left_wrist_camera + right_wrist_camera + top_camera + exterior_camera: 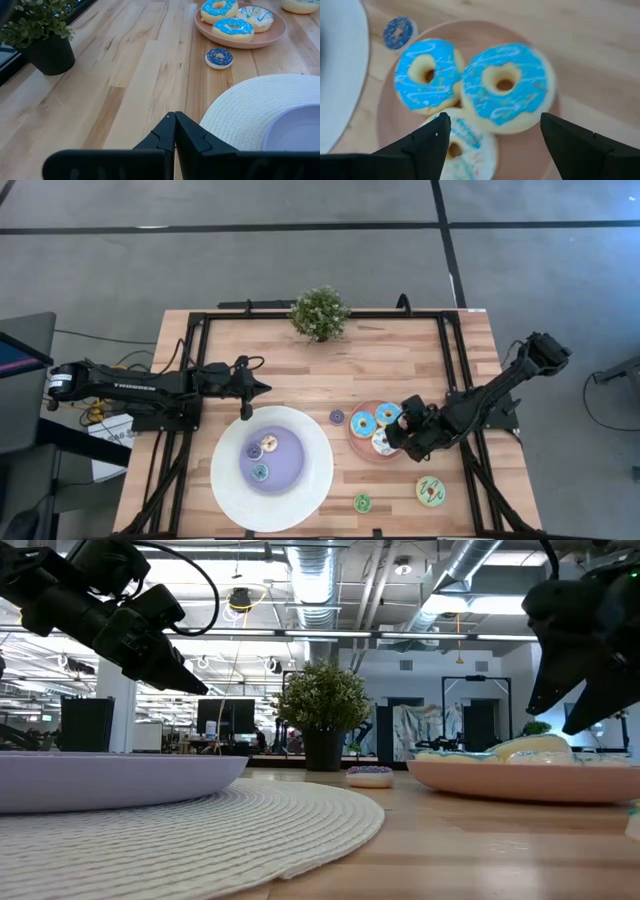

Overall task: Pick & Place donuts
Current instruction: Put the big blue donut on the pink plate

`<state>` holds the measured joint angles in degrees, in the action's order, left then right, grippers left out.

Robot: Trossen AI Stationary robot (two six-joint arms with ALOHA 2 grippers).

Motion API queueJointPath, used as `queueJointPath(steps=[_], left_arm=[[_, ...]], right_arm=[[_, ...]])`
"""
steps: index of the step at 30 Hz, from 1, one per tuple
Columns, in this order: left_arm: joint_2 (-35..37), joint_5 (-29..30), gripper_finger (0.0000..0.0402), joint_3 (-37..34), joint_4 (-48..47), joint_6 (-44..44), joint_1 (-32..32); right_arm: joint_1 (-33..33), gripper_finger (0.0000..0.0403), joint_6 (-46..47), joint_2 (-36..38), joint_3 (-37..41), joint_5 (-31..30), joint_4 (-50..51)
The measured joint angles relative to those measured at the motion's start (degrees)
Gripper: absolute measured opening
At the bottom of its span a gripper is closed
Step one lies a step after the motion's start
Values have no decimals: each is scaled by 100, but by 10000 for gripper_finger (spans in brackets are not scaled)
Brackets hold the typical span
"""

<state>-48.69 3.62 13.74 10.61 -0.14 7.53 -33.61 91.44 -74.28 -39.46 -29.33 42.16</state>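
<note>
Three bigger donuts lie on the round pink plate (353,438): two with blue icing (425,75) (505,87) and one with white icing (465,147), partly under them. My right gripper (493,120) is open just above them, one finger on either side of the right-hand blue donut, touching nothing; it also shows in the high view (402,430). A tiny purple donut (337,417) lies on the table left of the pink plate. Three tiny donuts (261,455) lie on the large plate's purple middle. My left gripper (262,388) is shut and empty above that plate's far rim.
The large white-and-purple plate (305,480) lies in the near left half of the table. A green-iced donut (431,491) and a tiny green one (362,502) lie near the front edge. A potted plant (320,313) stands at the far edge. Bare wood lies between plant and plates.
</note>
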Motion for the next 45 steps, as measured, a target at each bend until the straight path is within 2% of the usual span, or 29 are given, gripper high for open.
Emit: queueJointPath(steps=[10,17,20,24,29,31,40,45], left_arm=[[0,0,0,0,0,-7,0],[0,0,0,0,2,-11,0],[0,0,0,0,2,-15,0],[0,0,0,0,2,-44,0],[0,7,0,0,5,-39,0],[0,7,0,0,15,-39,0],[0,9,0,0,39,-39,0],[0,9,0,0,39,-40,0]], right_arm=[[72,293,-29,-189,0,-34,35],[71,251,5,184,-2,-6,4],[70,214,7,237,-2,145,-111],[65,138,11,179,-2,393,-214],[76,36,16,109,-4,376,-415],[128,10,13,-33,-7,325,-432],[413,5,79,-996,-7,543,-681],[413,5,-155,-935,-111,520,-791]])
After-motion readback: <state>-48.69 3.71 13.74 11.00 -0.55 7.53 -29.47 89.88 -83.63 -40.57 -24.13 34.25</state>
